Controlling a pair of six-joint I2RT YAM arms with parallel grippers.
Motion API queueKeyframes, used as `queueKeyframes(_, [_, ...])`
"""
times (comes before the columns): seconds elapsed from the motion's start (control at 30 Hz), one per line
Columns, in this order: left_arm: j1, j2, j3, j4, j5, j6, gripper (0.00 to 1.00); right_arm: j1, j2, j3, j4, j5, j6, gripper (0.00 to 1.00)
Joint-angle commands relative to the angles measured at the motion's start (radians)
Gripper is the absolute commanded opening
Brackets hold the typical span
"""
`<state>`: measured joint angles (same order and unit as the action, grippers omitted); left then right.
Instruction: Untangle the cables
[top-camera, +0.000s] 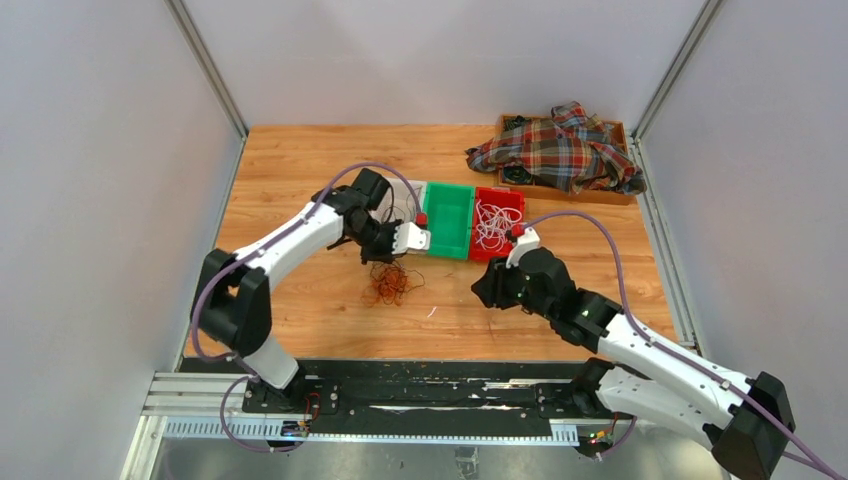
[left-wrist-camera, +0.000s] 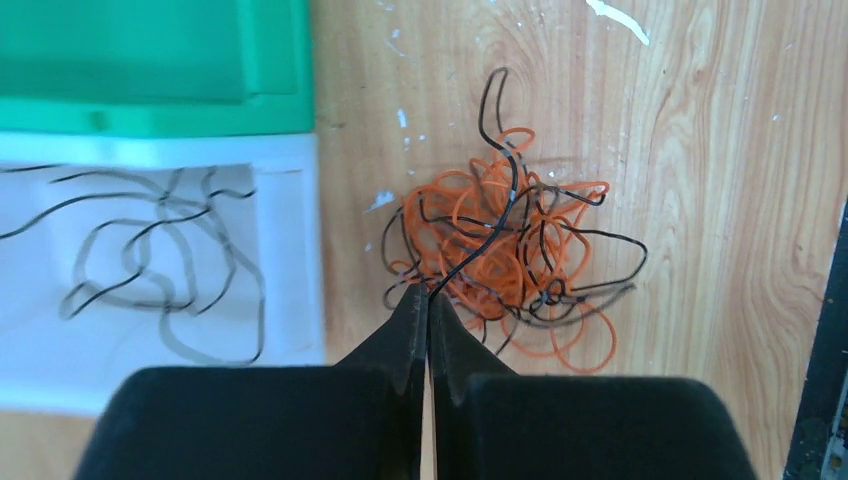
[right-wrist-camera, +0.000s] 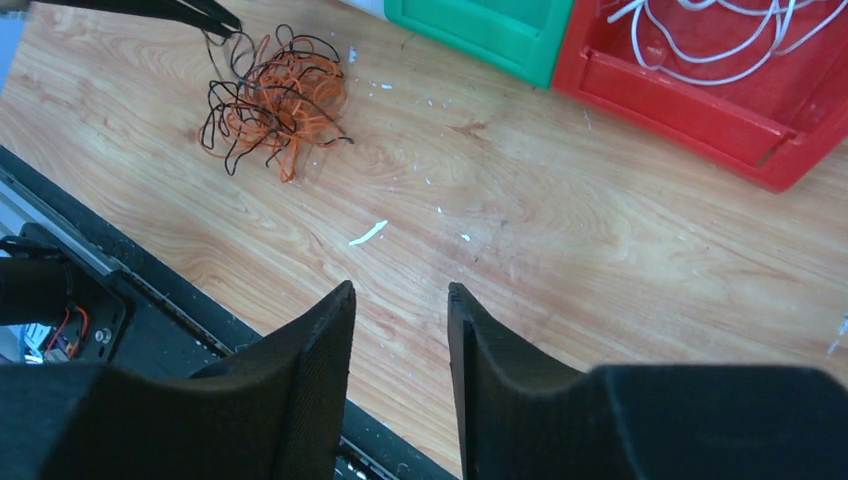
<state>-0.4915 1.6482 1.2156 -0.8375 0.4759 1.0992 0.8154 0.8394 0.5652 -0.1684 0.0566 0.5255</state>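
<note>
Just ahead of my left gripper (left-wrist-camera: 429, 300) the tangle of cables (left-wrist-camera: 505, 255) lies on the table (left-wrist-camera: 720, 200), one strand running back between my closed jaws. Left of those jaws sits the first bin (left-wrist-camera: 290, 250), loose cables in it, with the second bin (left-wrist-camera: 270, 60) touching it beyond. My right gripper (right-wrist-camera: 400, 300) hangs over the table, with the tangle far ahead-left and the third bin (right-wrist-camera: 700, 120), cables inside, ahead-right.

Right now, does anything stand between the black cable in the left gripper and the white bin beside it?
Nothing visible does: only bare table lies between the left gripper and the white bin. The black cable it pinches is threaded through the orange tangle, which may drag along.
</note>
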Motion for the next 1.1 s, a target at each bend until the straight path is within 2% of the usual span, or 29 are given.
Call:
queueKeyframes(0.0, [-0.005,-0.166,0.007,-0.054,-0.027,-0.079,0.01,0.01,0.038,0.022,0.105,0.011,-0.01,0.44])
queueKeyframes(0.13, [-0.005,-0.273,0.004,-0.116,-0.008,-0.191,0.01,0.035,0.08,0.042,0.214,-0.015,-0.03,0.56])
queueKeyframes(0.23, [-0.008,-0.348,0.017,-0.169,0.028,-0.263,0.01,0.107,0.12,0.081,0.304,-0.004,-0.086,0.66])
queueKeyframes(0.4, [-0.012,-0.431,0.09,-0.219,0.069,-0.389,0.01,0.251,0.181,0.158,0.407,0.057,-0.216,0.72])
queueKeyframes(0.63, [-0.024,-0.482,0.167,-0.274,0.104,-0.479,0.01,0.309,0.26,0.217,0.497,0.043,-0.27,0.73])
queueKeyframes(0.87, [-0.034,-0.512,0.19,-0.298,0.124,-0.512,0.01,0.309,0.352,0.256,0.551,0.071,-0.291,0.68])
queueKeyframes(1.07, [-0.036,-0.52,0.279,-0.323,0.185,-0.546,0.01,0.309,0.454,0.275,0.61,0.205,-0.284,0.61])
